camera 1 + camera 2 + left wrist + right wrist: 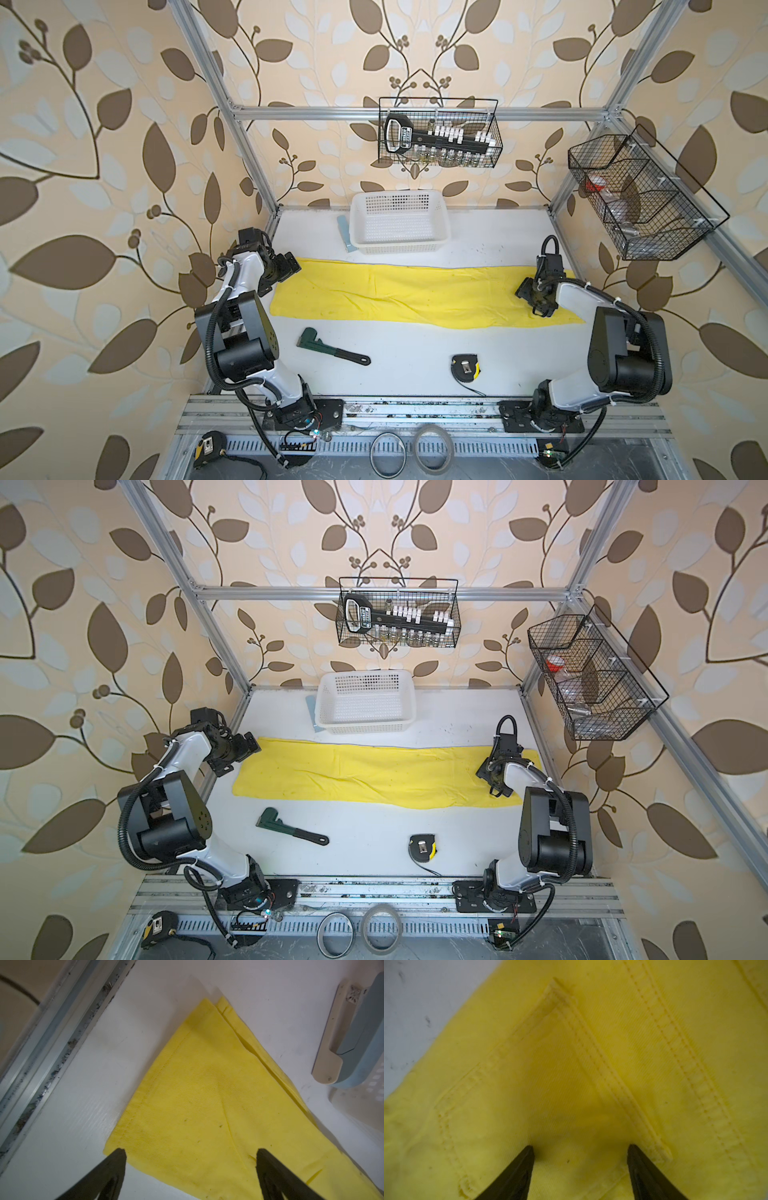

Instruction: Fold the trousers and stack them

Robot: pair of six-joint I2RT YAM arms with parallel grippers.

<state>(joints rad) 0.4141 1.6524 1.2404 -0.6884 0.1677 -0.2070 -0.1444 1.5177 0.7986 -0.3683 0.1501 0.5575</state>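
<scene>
Ideally the left end effector (191, 1153) and right end effector (580, 1149), both spread wide and empty, should pinch every layer of the trousers (395, 291) squarely.

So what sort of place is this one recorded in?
Probably a robot test cell dressed like a room, not a home: an aluminium frame boxes in the white table, leaf-print wallpaper lines the walls, and a wire basket hangs from the frame.

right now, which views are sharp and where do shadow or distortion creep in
Both top views: evenly lit and sharp, but wide-angle, so the frame posts splay outward. Left wrist view: weave of the trousers crisp, the basket washed out. Right wrist view: close and soft, a shadow on the cloth ahead of the right gripper.
</scene>
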